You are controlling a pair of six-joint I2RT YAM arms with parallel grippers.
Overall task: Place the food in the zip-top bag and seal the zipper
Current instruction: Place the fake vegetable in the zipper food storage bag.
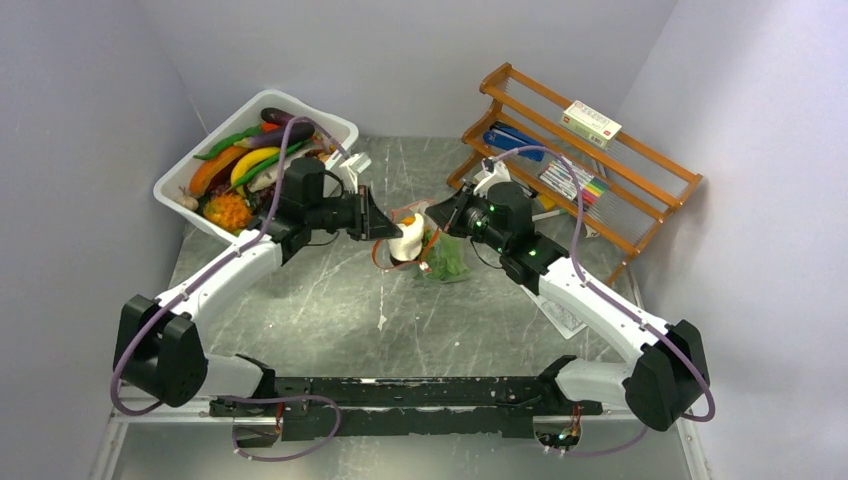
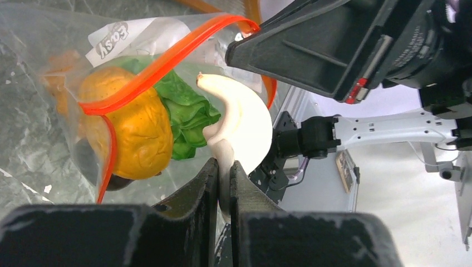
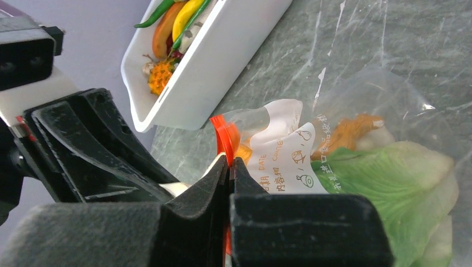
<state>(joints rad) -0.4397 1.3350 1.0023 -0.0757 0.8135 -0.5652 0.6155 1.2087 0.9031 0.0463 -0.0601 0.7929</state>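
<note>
The clear zip-top bag (image 1: 445,262) lies at the table's middle, holding a green lettuce (image 2: 186,108), an orange fruit (image 2: 131,122) and other pieces. My left gripper (image 2: 224,172) is shut on a pale white mushroom-like piece (image 2: 242,119) at the bag's open mouth. It shows in the top view (image 1: 392,232) just left of the bag. My right gripper (image 3: 229,164) is shut on the orange-red zipper strip (image 3: 224,136) and holds the mouth up. It shows in the top view (image 1: 440,218) too. The bag's white label (image 3: 286,150) and lettuce (image 3: 389,178) lie beyond it.
A white bin (image 1: 330,125) with several more toy fruits and vegetables stands at the back left, close behind my left arm. An orange-brown wooden rack (image 1: 600,170) with a box and pens stands at the back right. A white leaflet (image 1: 562,315) lies under my right arm.
</note>
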